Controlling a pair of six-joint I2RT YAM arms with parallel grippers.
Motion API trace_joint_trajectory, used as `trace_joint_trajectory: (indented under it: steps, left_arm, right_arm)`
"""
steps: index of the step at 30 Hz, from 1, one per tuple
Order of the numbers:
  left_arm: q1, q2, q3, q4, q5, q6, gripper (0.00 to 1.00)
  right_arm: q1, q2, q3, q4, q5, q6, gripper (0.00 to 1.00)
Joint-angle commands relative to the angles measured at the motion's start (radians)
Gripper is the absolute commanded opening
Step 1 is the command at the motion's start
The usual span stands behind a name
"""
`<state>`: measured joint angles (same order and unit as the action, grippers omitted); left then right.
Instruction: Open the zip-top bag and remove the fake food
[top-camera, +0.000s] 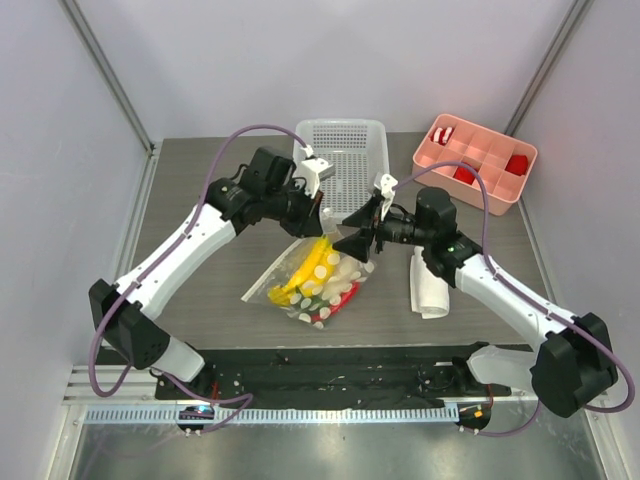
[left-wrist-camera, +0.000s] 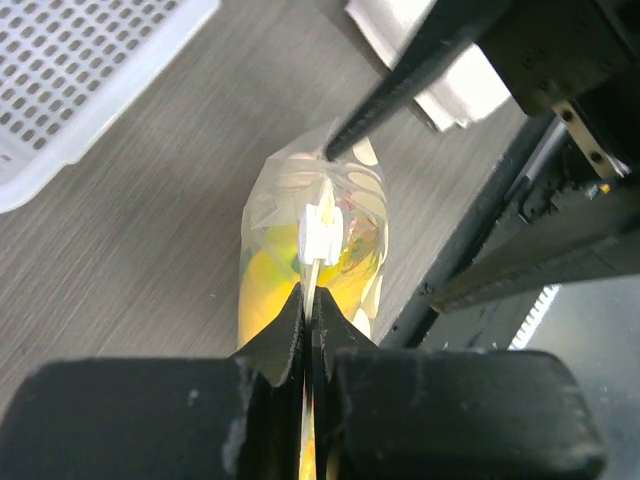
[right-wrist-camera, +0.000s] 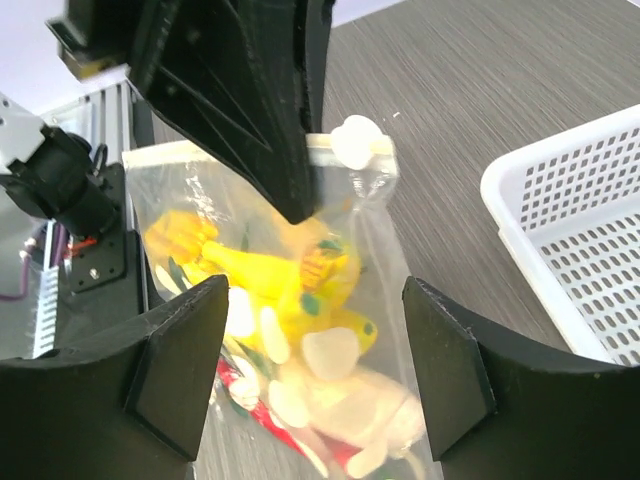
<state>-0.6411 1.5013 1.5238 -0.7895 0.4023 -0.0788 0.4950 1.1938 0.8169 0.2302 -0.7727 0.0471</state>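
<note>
top external: left arm at bag

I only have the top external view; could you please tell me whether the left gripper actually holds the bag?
Observer: Yes; the left wrist view shows the left gripper shut on the zip-top bag's top edge, beside the white slider.
Operator: Thanks. And the right gripper?
Observer: Its own camera shows it open, fingers wide apart, not closed on the bag.
Operator: Where along the zip is the slider?
Observer: At the bag's corner, in the right wrist view.
</note>
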Motion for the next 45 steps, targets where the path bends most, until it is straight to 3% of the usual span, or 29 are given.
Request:
trace_joint_trajectory:
  steps: [1, 13, 20, 24, 31, 33, 35, 36, 37, 38, 39, 40, 41, 43, 45]
  left_arm:
    - [0.0, -0.024, 0.085, -0.059, 0.134, 0.112, 0.0]
    - [0.0, -0.006, 0.119, -0.14, 0.256, 0.165, 0.0]
    - [-0.008, -0.001, 0.134, -0.151, 0.282, 0.169, 0.0]
    - [-0.008, -0.009, 0.128, -0.149, 0.257, 0.168, 0.0]
    - [-0.008, -0.041, 0.089, -0.111, 0.24, 0.159, 0.0]
    - [-0.008, -0.042, 0.079, -0.102, 0.245, 0.155, 0.0]
    - [-0.008, -0.047, 0.07, -0.096, 0.237, 0.142, 0.0]
    - [-0.008, -0.053, 0.065, -0.088, 0.198, 0.131, 0.01]
    - [-0.008, -0.058, 0.05, -0.062, 0.176, 0.114, 0.07]
    - [-0.008, -0.084, 0.039, -0.045, 0.165, 0.093, 0.28]
    - [-0.008, -0.098, 0.027, -0.027, 0.159, 0.083, 0.35]
    - [-0.006, -0.116, 0.003, 0.022, 0.155, 0.085, 0.52]
    - [-0.006, -0.146, -0.007, 0.054, 0.152, 0.052, 0.8]
    - [-0.008, -0.165, -0.022, 0.105, 0.135, 0.011, 0.81]
    - [-0.008, -0.155, -0.01, 0.134, 0.141, 0.002, 0.73]
  right_arm:
    - [0.004, -0.046, 0.053, -0.065, 0.009, -0.139, 0.76]
    - [0.005, -0.025, 0.108, -0.012, -0.086, -0.187, 0.79]
    - [0.016, 0.075, 0.208, -0.081, -0.186, -0.204, 0.77]
    - [0.03, 0.099, 0.226, -0.132, -0.185, -0.237, 0.59]
    - [0.03, 0.059, 0.15, -0.08, -0.172, -0.22, 0.43]
    - [0.028, 0.056, 0.137, -0.074, -0.165, -0.217, 0.29]
    - [0.028, 0.052, 0.131, -0.046, -0.128, -0.19, 0.01]
    - [0.03, 0.049, 0.128, -0.043, -0.116, -0.182, 0.01]
    - [0.03, 0.046, 0.126, -0.028, -0.106, -0.175, 0.01]
    - [0.03, 0.038, 0.125, -0.023, -0.1, -0.155, 0.01]
    - [0.028, 0.036, 0.122, -0.02, -0.09, -0.144, 0.01]
    - [0.028, 0.035, 0.123, -0.022, -0.089, -0.136, 0.01]
    - [0.028, 0.035, 0.125, -0.022, -0.091, -0.118, 0.01]
    - [0.028, 0.035, 0.123, -0.014, -0.102, -0.098, 0.01]
    - [0.03, 0.039, 0.123, -0.008, -0.112, -0.075, 0.01]
